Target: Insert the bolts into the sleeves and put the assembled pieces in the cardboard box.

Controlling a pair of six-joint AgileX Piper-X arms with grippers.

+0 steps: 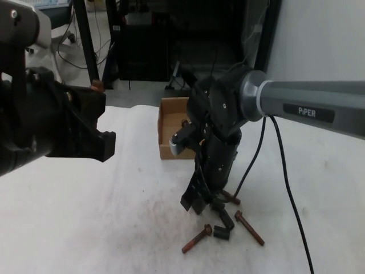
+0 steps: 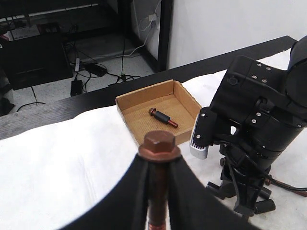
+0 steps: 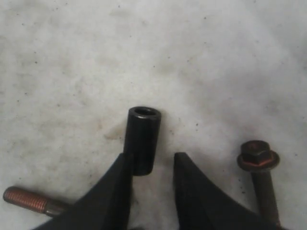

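Note:
My left gripper is held above the white cloth at the left, shut on a copper bolt whose hex head sticks out past the fingertips. My right gripper points down at the cloth, open, with one end of a black sleeve lying between its fingers. In the high view this right gripper hangs over loose bolts and sleeves. The cardboard box behind holds one assembled piece.
A bolt lies just beside the right gripper, and another's threaded end on its other side. A black cable runs over the cloth at the right. Bare white cloth spreads at the left and front.

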